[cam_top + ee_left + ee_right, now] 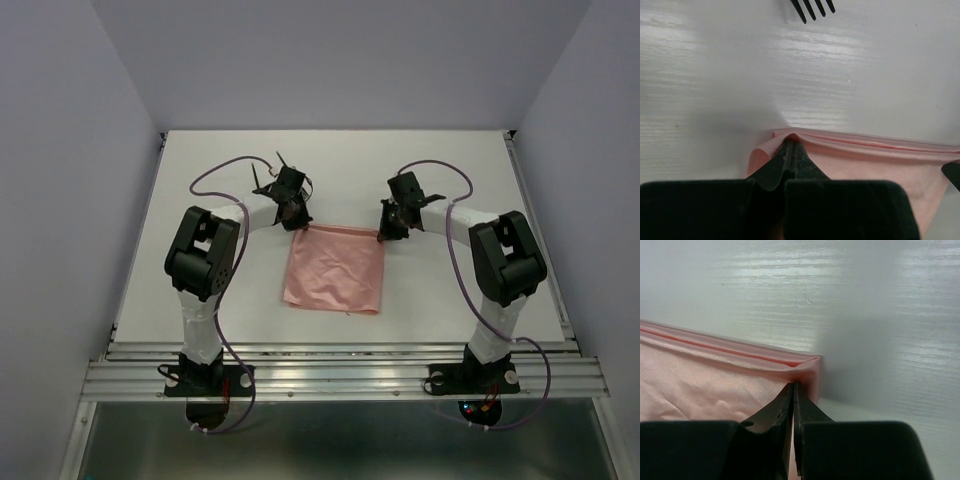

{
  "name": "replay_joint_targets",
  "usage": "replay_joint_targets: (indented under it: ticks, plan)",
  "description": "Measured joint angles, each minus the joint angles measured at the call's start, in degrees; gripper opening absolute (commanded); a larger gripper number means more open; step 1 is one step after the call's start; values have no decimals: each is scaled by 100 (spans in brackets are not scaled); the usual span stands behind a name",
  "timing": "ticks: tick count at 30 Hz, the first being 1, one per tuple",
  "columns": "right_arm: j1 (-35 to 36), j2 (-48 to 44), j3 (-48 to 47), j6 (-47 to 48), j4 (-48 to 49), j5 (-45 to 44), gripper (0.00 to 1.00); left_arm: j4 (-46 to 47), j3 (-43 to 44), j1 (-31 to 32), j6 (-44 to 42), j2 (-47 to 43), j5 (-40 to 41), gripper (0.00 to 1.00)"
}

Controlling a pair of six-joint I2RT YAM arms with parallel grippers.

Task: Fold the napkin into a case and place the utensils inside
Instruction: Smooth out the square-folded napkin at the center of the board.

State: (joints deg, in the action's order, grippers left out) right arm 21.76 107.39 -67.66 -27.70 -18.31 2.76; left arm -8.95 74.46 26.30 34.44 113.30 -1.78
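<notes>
Two grippers each pinch a far corner of the napkin (333, 270). The left gripper (790, 145) has its jaws pressed together on the napkin's far left corner, where the cloth rises in a small peak at the fingertips. The right gripper (793, 385) is likewise closed, nipping the far right corner, which stands up a little from the table (450, 180).

Between those two corners the napkin's far edge runs straight and slightly raised. The wrist views show two layers of cloth there, one on the other, with a thin darker line between them. The cloth is pale salmon pink with a soft sheen, thin, and marked by faint creases.

From above, the napkin lies flat as a near-square shape, a little longer than wide, its near edge pointing toward the arm bases. It rests on the white table, midway between the two arms.

Beyond the napkin's far edge, on its left side and well apart from it, the black tines of a fork (812, 9) lie on the table.
</notes>
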Motion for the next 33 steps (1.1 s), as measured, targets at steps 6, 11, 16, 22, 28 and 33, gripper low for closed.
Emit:
replay_joint_targets:
  ticks: [6,11,16,22,28,33]
  plan:
    - [7,0,-28,315,-11,-46,8,186,-157,-90,15,-66,44,0]
    - [4,-24,-98,588,-55,-20,7,221,-691,-105,55,-461,179,0]
    - [4,-164,-46,632,-46,326,5,-52,-1012,-129,55,-817,326,0]
    - [61,-841,507,455,70,774,6,-284,-1102,-129,50,-1080,457,0]
    - [361,-1537,1233,109,214,1086,6,-328,-1139,-129,37,-1226,525,0]
    - [664,-1816,1961,-190,238,1309,6,-251,-1283,-129,39,-1097,514,0]
